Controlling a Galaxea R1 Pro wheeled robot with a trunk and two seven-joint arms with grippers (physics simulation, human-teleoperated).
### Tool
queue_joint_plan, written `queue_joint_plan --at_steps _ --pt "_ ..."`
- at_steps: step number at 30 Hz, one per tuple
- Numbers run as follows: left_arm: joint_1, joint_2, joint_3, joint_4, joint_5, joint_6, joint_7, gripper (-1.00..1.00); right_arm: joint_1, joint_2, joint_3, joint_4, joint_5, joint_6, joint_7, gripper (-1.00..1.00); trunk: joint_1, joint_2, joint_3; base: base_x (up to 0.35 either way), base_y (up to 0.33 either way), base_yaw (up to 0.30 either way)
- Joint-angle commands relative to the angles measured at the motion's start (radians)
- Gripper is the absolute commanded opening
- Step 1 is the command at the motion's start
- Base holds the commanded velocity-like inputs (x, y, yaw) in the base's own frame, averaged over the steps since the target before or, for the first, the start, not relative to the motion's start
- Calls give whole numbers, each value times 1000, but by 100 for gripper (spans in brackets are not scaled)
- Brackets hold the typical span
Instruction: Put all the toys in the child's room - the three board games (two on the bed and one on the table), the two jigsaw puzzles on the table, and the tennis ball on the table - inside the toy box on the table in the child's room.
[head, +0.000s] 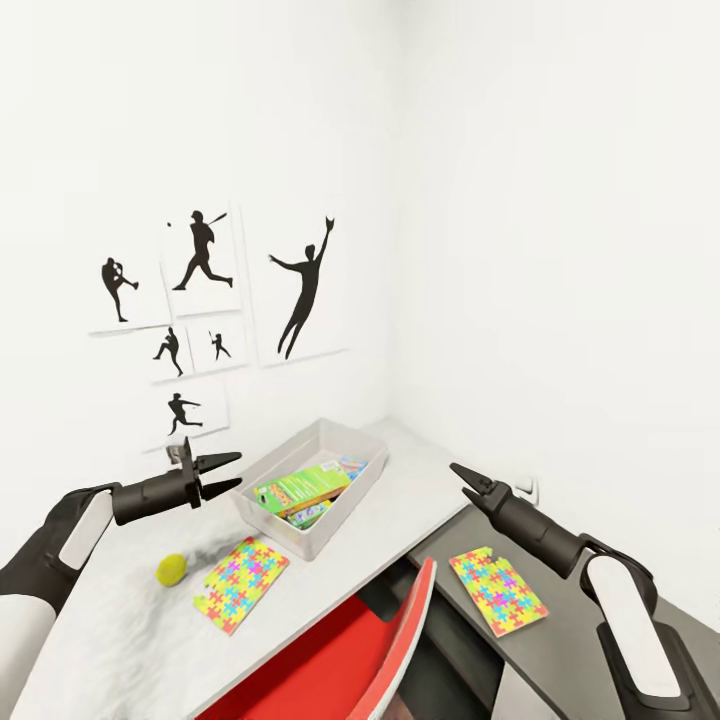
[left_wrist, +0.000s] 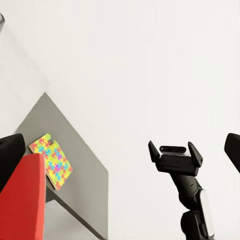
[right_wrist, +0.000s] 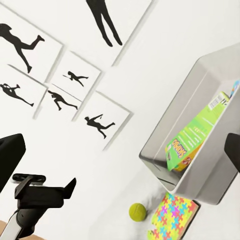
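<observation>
The shallow light grey rectangular toy box (head: 318, 465) stands on the long white-topped table (head: 130, 640) near the corner of the white-walled room, and holds a flat green printed board game (head: 302, 487) leaning at a tilt, with at least one more printed box (head: 312, 512) under it; how many lie inside cannot be told. On the white top, just in front of the toy box, lies a flat multicoloured jigsaw puzzle square (head: 241, 584), and beside it, apart from it, rests the small yellow-green tennis ball (head: 172, 569). A second multicoloured jigsaw puzzle square (head: 497, 590) lies flat on the lower dark grey side desk (head: 560, 655), well apart from the toy box. The black left gripper (head: 228, 473) hangs above the white top beside the toy box's near-left end, its two fingers spread apart with nothing between them. The black right gripper (head: 458, 470) is raised over the junction of the two desks; in the head view its fingers appear spread apart, and the left wrist view shows the same gripper (left_wrist: 175, 150) with a visible gap between its fingers, so it is parted and carries nothing. A red chair back (head: 405, 640) stands at the table's front edge. White panels bearing black baseball-player silhouettes (head: 200, 300) hang on the wall behind the toy box.
</observation>
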Motion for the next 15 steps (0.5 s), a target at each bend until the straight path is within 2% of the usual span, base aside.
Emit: queue_joint_plan --at_steps 1,15 --pt "-1 0 1 0 -2 4 -5 100 -1 0 -2 0 3 5 5 100 -4 6 1 -8 -4 -2" --pt "-2 2 5 0 -7 8 -7 100 -1 0 -2 -3 2 5 6 100 -57 104 45 -1 -1 -6"
